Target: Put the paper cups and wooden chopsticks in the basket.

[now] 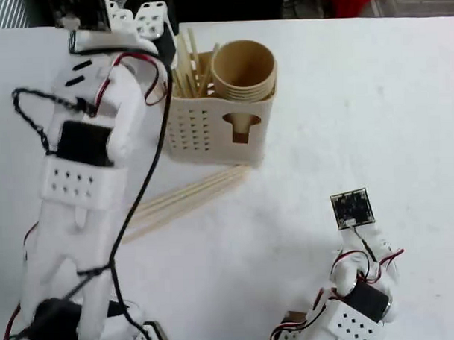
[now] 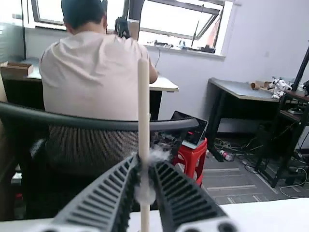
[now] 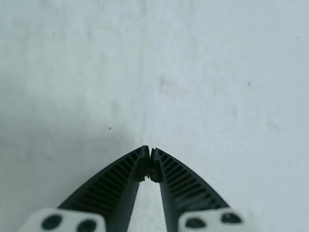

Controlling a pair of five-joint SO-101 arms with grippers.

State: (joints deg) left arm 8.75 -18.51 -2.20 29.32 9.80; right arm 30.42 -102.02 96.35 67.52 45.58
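White tabletop (image 1: 359, 98) fills my overhead feed, and the cream basket (image 1: 211, 129) sits toward its far side. A stack of paper cups (image 1: 243, 69) stands in the basket's right compartment. Several standing chopsticks (image 1: 187, 67) lean in the compartment just to the left of it. On the table in front of the basket lies a bundle of loose chopsticks (image 1: 187, 197), slanted, with its upper end near the basket's front corner and its lower end running under my left arm (image 1: 85, 160).

That arm stretches from the near edge up to the basket's left side. On its wrist camera I see the left gripper (image 2: 145, 169) clamped on a single chopstick (image 2: 143, 106). The stick stands upright between the ribbed fingers (image 2: 106, 193) and pokes out both above and below the pinch, where a tuft of white fluff clings.

My right arm (image 1: 361, 285) sits at the near right of the table, well apart from the basket. On its wrist feed the right gripper (image 3: 148, 153) hangs over bare tabletop with its tips pressed together.
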